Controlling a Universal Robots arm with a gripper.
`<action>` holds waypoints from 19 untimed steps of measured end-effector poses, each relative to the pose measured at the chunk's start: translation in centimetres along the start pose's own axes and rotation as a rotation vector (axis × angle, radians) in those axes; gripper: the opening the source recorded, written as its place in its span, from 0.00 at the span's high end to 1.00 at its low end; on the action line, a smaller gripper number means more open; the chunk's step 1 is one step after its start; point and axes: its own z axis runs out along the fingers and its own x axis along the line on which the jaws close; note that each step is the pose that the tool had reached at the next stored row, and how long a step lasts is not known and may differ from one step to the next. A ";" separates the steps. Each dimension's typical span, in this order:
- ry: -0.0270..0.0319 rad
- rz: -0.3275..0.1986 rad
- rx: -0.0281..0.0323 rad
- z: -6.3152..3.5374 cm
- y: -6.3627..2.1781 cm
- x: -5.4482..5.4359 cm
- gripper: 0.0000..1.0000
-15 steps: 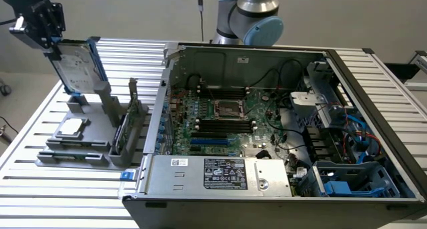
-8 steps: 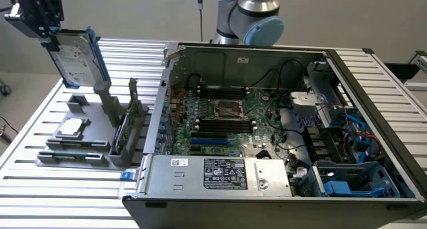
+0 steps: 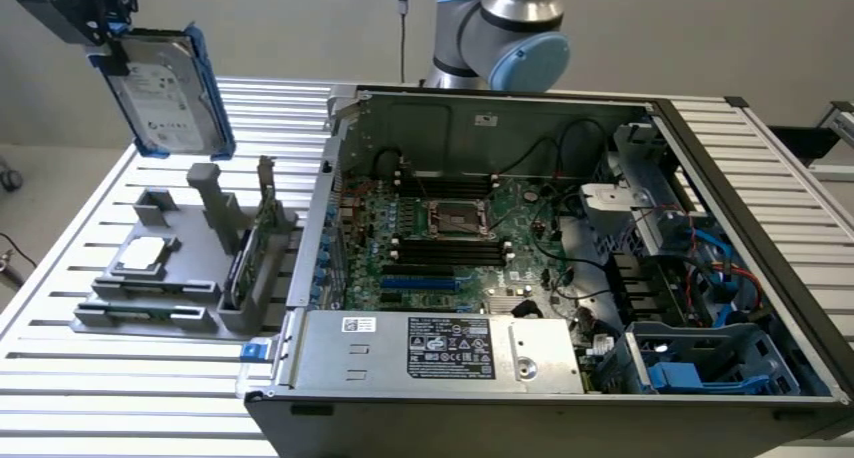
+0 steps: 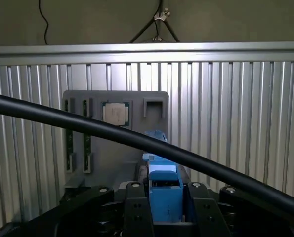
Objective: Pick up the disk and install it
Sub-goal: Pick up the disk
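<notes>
The disk (image 3: 167, 93), a silver-grey drive with a white label in a blue carrier frame, hangs upright in the air at the exterior view's upper left. My gripper (image 3: 107, 48) is shut on its top end, high above the grey holder stand (image 3: 180, 278). In the wrist view the blue carrier edge (image 4: 164, 190) sits clamped between my black fingers (image 4: 137, 212), and my gripper (image 4: 165, 210) looks down on the grey stand (image 4: 112, 143).
The open computer case (image 3: 747, 178) lies at the exterior view's right, with the motherboard (image 3: 454, 238), a silver power-supply box (image 3: 441, 353) and a blue-lined drive bay (image 3: 701, 368). A small silver chip (image 3: 144, 256) rests on the stand. A black cable (image 4: 63, 121) crosses the wrist view.
</notes>
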 end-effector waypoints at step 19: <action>-0.0077 -0.003 -0.0011 -6.59 -8.64 0.9 0.67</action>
